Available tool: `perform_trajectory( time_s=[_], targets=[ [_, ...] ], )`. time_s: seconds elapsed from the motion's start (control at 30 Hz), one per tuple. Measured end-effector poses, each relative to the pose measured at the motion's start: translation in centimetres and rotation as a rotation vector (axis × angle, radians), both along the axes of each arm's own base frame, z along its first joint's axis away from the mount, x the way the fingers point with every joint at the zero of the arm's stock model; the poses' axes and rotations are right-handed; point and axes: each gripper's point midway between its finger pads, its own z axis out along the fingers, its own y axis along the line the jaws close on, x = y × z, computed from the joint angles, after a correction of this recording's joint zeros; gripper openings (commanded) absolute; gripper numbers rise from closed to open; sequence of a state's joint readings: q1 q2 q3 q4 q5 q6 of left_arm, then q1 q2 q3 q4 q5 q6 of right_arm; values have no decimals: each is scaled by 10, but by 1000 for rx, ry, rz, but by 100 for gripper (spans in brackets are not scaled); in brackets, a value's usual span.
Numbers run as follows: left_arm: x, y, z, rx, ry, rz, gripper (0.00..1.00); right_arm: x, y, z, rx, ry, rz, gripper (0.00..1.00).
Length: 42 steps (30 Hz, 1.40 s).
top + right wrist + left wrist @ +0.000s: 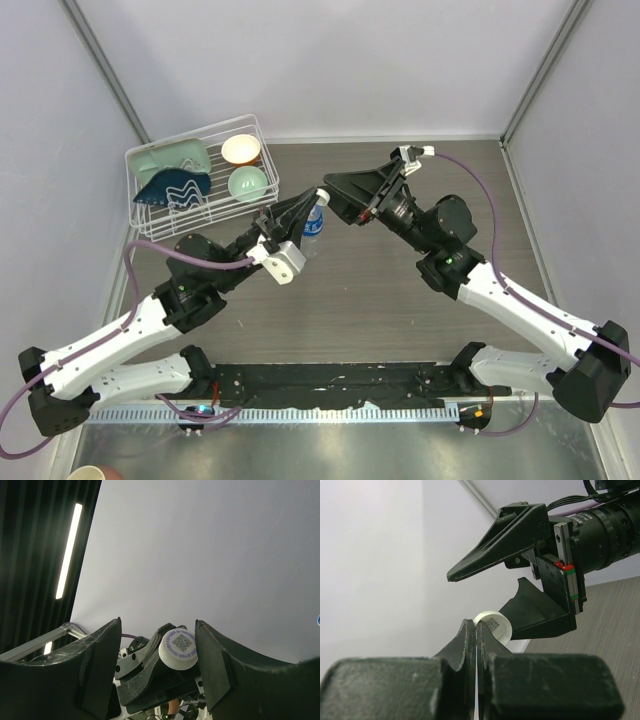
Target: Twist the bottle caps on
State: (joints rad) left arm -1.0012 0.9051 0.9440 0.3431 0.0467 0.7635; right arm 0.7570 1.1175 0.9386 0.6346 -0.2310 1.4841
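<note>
L gripper point(472, 626): jaws shut tight, tips pinching cap point(178, 650).
Bottle point(312, 232): blue label, centre of table point(380, 320).
Cap: white, in L gripper's tips.
R gripper point(159, 630): jaws wide, one each side of cap, not touching.
Rack point(190, 135): far left, w/ bowls point(241, 149).

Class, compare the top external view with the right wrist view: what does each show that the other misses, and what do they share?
Top view only: the wire rack with dishes, the table, the bottle with its blue label. Right wrist only: the printed code on the white cap, with gaps either side of it. Both: the open right claw meeting the left claw, which is shut on the cap.
</note>
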Motion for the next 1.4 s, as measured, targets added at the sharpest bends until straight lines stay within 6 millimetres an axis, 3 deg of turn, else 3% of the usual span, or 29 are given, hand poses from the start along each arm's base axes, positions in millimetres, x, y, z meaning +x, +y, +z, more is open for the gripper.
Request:
perform_trajectory(
  time_s=[0.23, 0.47, 0.8, 1.4],
  targets=[
    [0, -1, 0, -1, 5, -6, 0, 1, 2, -3, -37, -11, -11, 67],
    [-7, -7, 3, -14, 17, -44, 0, 3, 9, -21, -122, 3, -12, 67],
    [-9, -6, 5, -16, 9, -45, 0, -2, 7, -7, -72, -8, 16, 53],
    [-10, -3, 8, -23, -31, -33, 0, -10, 7, -1, -39, 6, 71, 54]
  ],
)
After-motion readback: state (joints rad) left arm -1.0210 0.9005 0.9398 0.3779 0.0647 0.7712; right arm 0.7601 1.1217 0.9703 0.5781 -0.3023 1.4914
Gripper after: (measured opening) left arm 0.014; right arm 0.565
